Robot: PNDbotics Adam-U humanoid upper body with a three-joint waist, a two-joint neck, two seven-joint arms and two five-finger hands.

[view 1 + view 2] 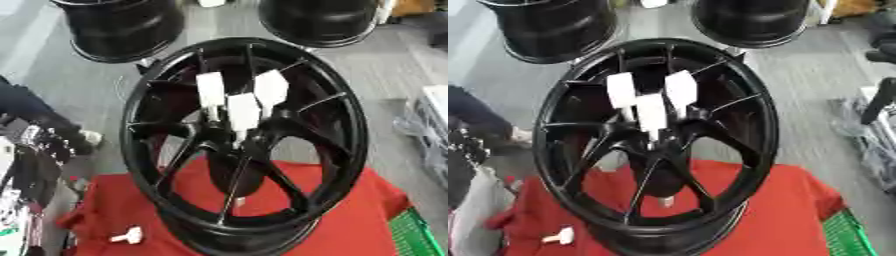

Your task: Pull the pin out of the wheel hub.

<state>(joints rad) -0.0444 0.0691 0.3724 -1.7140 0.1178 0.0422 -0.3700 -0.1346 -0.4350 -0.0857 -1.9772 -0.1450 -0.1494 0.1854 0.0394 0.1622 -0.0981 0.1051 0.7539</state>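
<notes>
Closest to me, at the lower right corner, I see the edge of a green basket (418, 235); what is inside it I cannot tell. Next to it a red cloth (350, 210) covers the table, and on the cloth near the lower left lies one small white pin (128, 236) with a wide head, apart from the wheel. The black wheel hub (245, 140) lies flat on this cloth, its open face turned up toward the camera. It is glossy black with thin spokes that run from the centre to the rim. At the centre three white pins (242, 111) stick out, each with a flat, wide white head on a narrow stem; they stand close together, the middle one a little lower than the other two. Another small pale piece (666, 201) shows between the lower spokes. At the left edge there is something dark with metal parts (35, 145), but I cannot tell if it is a hand of the robot or how its fingers are. Farther back, on the grey floor (385, 75), two other black rims (122, 27) stand side by side.
</notes>
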